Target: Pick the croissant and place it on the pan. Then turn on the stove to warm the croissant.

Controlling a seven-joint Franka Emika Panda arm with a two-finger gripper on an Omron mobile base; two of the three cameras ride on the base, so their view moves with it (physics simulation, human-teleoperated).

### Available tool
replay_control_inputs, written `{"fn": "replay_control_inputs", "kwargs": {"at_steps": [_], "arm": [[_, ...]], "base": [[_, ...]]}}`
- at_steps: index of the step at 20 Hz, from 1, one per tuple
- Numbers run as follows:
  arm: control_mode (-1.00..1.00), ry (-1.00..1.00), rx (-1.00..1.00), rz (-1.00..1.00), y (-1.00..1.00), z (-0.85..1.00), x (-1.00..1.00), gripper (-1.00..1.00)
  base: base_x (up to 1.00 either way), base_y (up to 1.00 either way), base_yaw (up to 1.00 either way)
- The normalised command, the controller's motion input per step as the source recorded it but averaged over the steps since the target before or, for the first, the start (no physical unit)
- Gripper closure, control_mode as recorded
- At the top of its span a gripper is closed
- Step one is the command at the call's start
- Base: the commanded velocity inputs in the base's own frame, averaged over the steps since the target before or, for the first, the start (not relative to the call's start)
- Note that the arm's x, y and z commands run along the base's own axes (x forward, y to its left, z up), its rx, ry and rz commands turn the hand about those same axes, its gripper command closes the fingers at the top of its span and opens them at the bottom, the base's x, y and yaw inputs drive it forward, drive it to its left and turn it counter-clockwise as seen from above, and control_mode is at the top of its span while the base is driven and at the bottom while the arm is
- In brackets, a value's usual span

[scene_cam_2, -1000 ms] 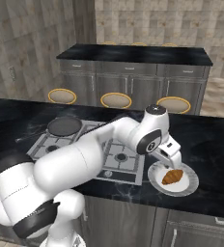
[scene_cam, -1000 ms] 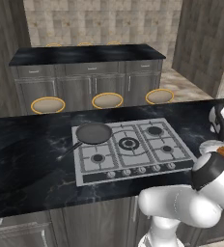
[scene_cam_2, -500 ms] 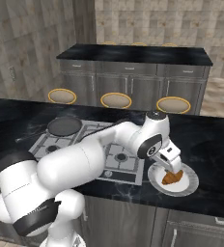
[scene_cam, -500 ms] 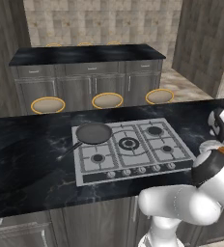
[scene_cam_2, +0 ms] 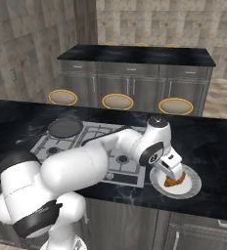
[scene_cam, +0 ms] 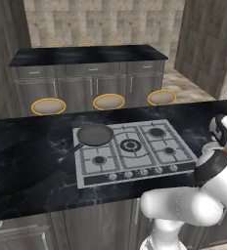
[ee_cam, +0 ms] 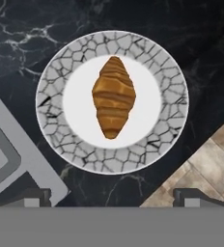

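Note:
The croissant (ee_cam: 113,96) is golden-brown and lies in the middle of a white plate (ee_cam: 53,128) with a cracked-pattern rim. My gripper (ee_cam: 113,198) hangs straight above it, open, its fingertips (ee_cam: 34,197) spread wider than the pastry and holding nothing. From the right base view the gripper (scene_cam_2: 173,171) hovers just over the plate (scene_cam_2: 192,185), to the right of the stove (scene_cam_2: 88,146), and partly covers the croissant (scene_cam_2: 173,182). The dark pan (scene_cam: 94,135) sits on the stove's (scene_cam: 135,151) back left burner, handle pointing front left; it also shows as the pan (scene_cam_2: 65,128).
A row of small knobs (scene_cam: 135,173) runs along the stove's front edge. Three round stools (scene_cam: 109,101) stand behind the black marble counter (scene_cam: 27,161). The plate lies close to the counter's front edge (ee_cam: 201,159). A second counter (scene_cam_2: 135,54) stands at the back.
My arm has come down a little over the plate, so the gripper now hovers low above the croissant. Its jaws stay open. Pan and croissant have not moved.

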Motion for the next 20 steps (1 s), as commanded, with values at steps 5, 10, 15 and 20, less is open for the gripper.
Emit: {"fn": "replay_control_inputs", "kwargs": {"at_steps": [5,10,15,20], "arm": [[-1.0,0.0,0.0,0.0,-0.05,-0.16,0.0,-1.0],[-1.0,0.0,0.0,0.0,-0.06,-0.13,0.07,-1.0],[-1.0,0.0,0.0,0.0,-0.03,-0.1,0.11,-1.0],[-1.0,0.0,0.0,0.0,-0.09,-0.07,0.08,-1.0]], "base": [[0.0,0.0,0.0],[0.0,0.0,0.0],[0.0,0.0,0.0],[0.0,0.0,0.0]]}}
